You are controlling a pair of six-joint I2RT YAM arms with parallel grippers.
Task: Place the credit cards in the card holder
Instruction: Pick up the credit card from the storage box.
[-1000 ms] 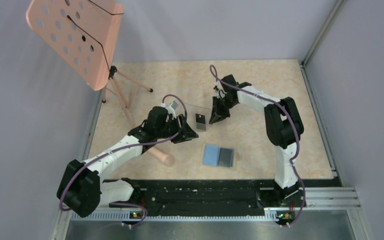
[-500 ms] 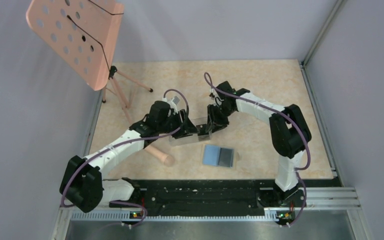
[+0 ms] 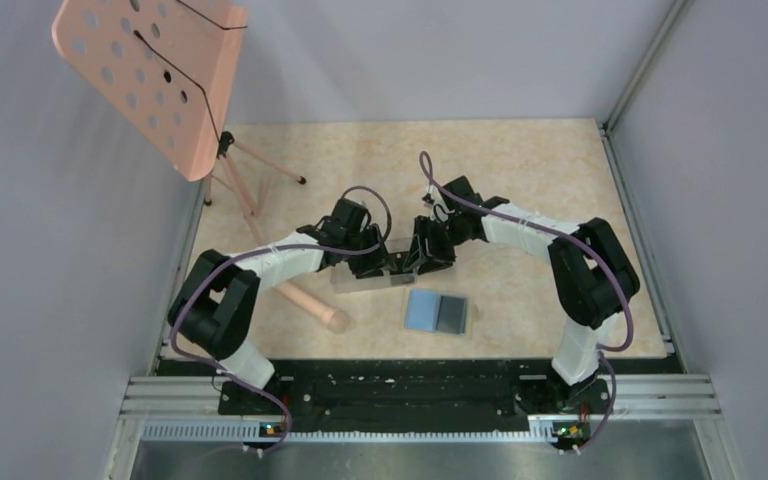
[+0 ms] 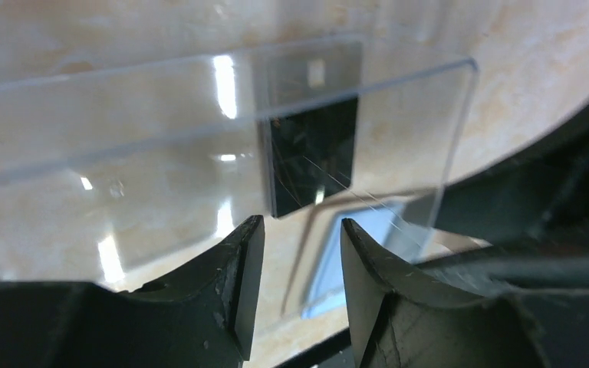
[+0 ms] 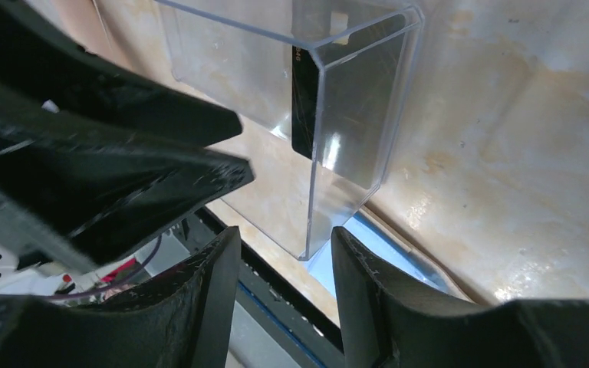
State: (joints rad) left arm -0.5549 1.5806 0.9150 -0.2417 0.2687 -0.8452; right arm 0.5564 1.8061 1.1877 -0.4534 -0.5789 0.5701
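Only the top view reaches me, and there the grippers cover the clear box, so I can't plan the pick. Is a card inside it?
Observer: Yes. The left wrist view shows one dark card inside the clear box.
Operator: Is the right gripper clamping the box?
Observer: No. Its wrist view shows the right gripper open, with the box's corner in the gap, unpinched.
Operator: And the left?
Observer: The left gripper has its fingers apart at the box. It is not gripping yet.

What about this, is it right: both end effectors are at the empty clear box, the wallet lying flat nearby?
Not empty: the clear box holds a dark card, as the right wrist view shows. The left end effector and right end effector are at it, the wallet lying flat nearby.
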